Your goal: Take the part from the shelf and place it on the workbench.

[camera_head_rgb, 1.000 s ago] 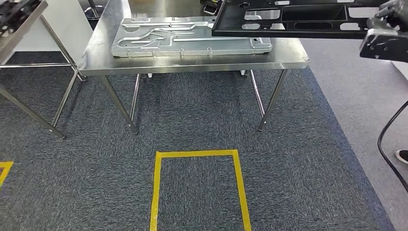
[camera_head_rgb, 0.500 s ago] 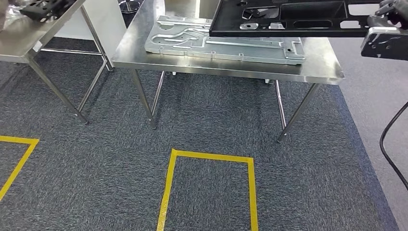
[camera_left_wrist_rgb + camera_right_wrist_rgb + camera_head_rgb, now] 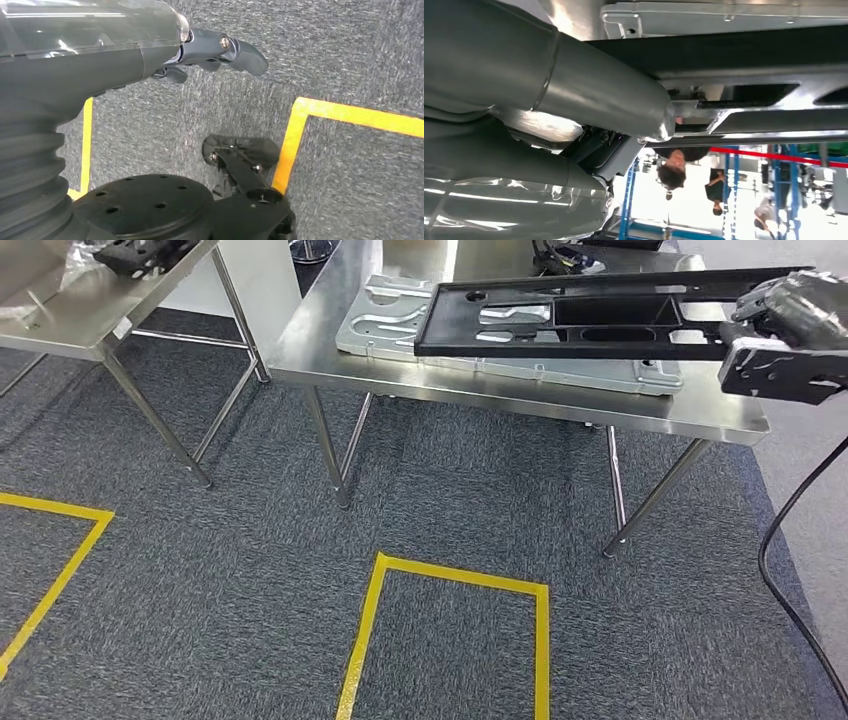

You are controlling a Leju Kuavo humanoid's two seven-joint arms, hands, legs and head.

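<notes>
the right hand grips the black frame part by its right end, holding it level over the steel workbench, above a silver stamped panel. the left hand hangs empty, fingers loosely apart, over grey carpet with yellow tape. a second table stands far left.

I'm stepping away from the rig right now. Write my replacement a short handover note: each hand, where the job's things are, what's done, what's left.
Right hand: grips the black frame part by its end, holding it level in the air above the workbench.
Left hand: holds nothing, hangs over the carpet, fingers loosely extended.
Workbench: a silver stamped metal panel already lies on it, under the black part.
Done: the part is off the shelf and carried to the bench.
Left: lower the part onto the bench and let go. Watch where it lands; the silver panel takes up much of the top beneath it.
</notes>
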